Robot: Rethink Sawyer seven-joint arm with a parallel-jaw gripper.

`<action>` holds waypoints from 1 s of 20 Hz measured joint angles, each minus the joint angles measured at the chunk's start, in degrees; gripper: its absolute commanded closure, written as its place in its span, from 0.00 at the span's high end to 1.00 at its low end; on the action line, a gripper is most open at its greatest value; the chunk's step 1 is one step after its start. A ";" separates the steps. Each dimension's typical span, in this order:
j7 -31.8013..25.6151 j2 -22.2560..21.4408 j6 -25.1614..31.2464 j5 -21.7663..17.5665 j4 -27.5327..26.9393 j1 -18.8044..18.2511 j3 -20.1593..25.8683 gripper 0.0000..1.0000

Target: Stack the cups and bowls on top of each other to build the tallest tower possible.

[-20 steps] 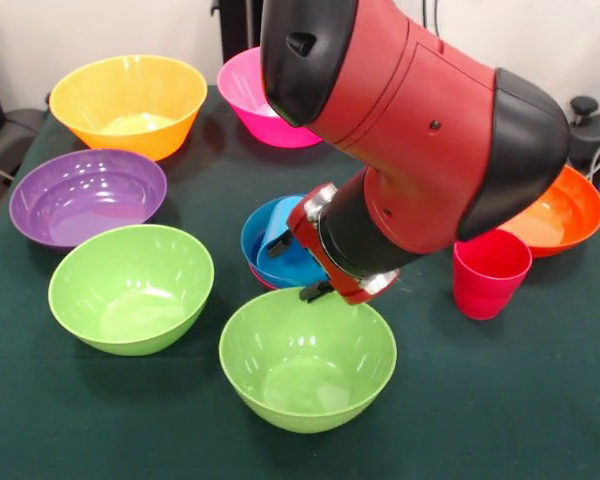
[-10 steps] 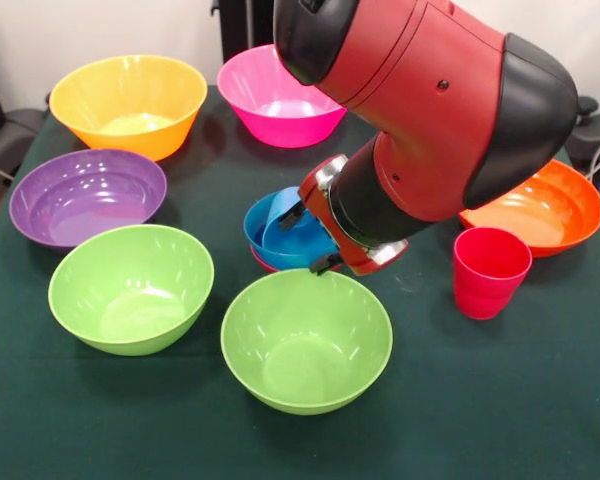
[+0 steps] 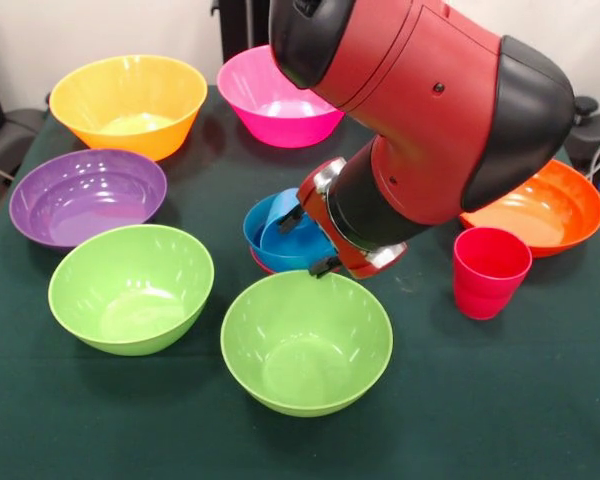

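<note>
Bowls, largest first: yellow-orange bowl (image 3: 130, 102) at the far left corner of the bench; purple bowl (image 3: 87, 196) just in front of it; pink bowl (image 3: 280, 97) at the far middle, partly behind the arm; orange bowl (image 3: 540, 210) at the right, half hidden by the arm; two lime green bowls, one at near left (image 3: 131, 288) and one at near centre (image 3: 306, 341). All six stand upright, empty and apart from one another, none stacked.

Red-pink cup (image 3: 490, 271): upright, mouth up, just in front of the orange bowl, standing alone.

Tower (image 3: 280, 235): a small blue bowl at the bench's centre, just behind the near-centre green bowl, with a light blue piece leaning inside it and a sliver of red showing under its rim. Low; only these small pieces are nested.

Gripper (image 3: 306, 240): at the right rim of the blue bowl, below the red and black arm (image 3: 420, 110). Dark jaws stand spread, one tip at the bowl's far rim and one at its near rim; whether they touch the plastic cannot be told.

Progress, as judged: early. The small nest is begun; the six large bowls and the red-pink cup remain to be added.

Bench (image 3: 500, 400): covered with dark green cloth. Room: pale wall behind, dark equipment at both far corners.
</note>
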 measured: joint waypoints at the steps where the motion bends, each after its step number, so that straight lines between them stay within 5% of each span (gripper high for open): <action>1: 0.00 0.21 -0.05 0.00 -0.85 -0.41 0.00 1.00; 20: 0.00 0.89 -3.80 1.66 -6.02 -1.98 3.08 1.00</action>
